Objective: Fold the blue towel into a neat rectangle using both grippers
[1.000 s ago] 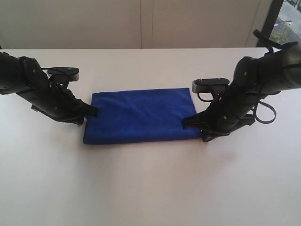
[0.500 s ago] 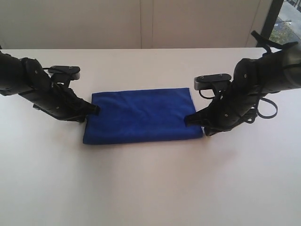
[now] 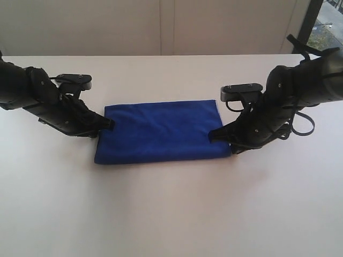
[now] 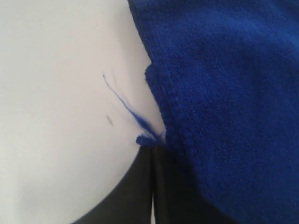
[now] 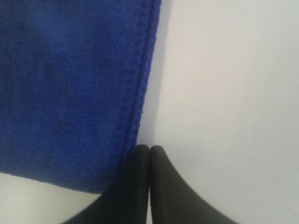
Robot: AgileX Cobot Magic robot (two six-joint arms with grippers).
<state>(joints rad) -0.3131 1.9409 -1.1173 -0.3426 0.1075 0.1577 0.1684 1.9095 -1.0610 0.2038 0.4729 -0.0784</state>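
Note:
The blue towel point(image 3: 161, 131) lies folded as a flat rectangle in the middle of the white table point(image 3: 171, 214). My left gripper point(image 3: 110, 124) is shut, its tips low at the towel's left edge. In the left wrist view the shut jaws point(image 4: 153, 148) touch the hem of the towel point(image 4: 224, 93), and a loose blue thread point(image 4: 126, 105) trails from them over the table. My right gripper point(image 3: 213, 136) is shut at the towel's right edge. In the right wrist view its tips point(image 5: 149, 149) lie beside the towel point(image 5: 65, 84) with nothing between them. No white tag shows.
Bare white tabletop surrounds the towel on every side. A pale wall runs behind the table's far edge point(image 3: 171, 55), and a window point(image 3: 328, 24) shows at the top right.
The right gripper has shifted a little from the towel's front right corner up along its right edge. The left gripper nudged slightly toward the towel. The towel has not moved.

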